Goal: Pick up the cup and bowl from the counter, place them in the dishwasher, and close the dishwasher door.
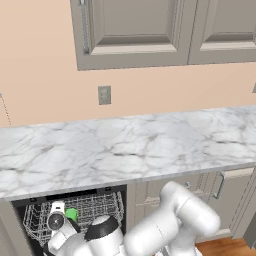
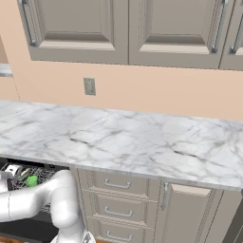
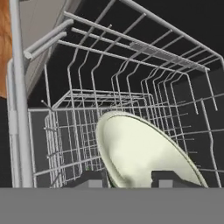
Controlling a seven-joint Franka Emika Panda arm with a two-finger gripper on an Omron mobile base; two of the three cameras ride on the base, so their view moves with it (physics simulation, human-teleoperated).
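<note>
Clearly the bowl [image 3: 140,153] sits at the lower centre of the hand view, tilted on edge inside the dishwasher's wire rack [image 3: 131,87], its pale cream hollow facing the camera. It looks rigid, smooth and light; I judge it slippery and breakable, best taken by pinching the thin rim, and on the wires it could roll or slide once let go. The gripper [image 3: 127,180] shows two dark fingertips at the bottom edge, one on either side of the bowl's lower rim; whether they pinch the rim or stand just off it I cannot tell. The cup [image 1: 71,214] is a bright green spot in the rack at the lower left of the left base view, beside the arm's wrist. Above it runs the marble counter [image 1: 125,145] across the middle of the frame, with grey-beige drawers [image 2: 118,184] under it. No brand, label or writing can be read anywhere.
</note>
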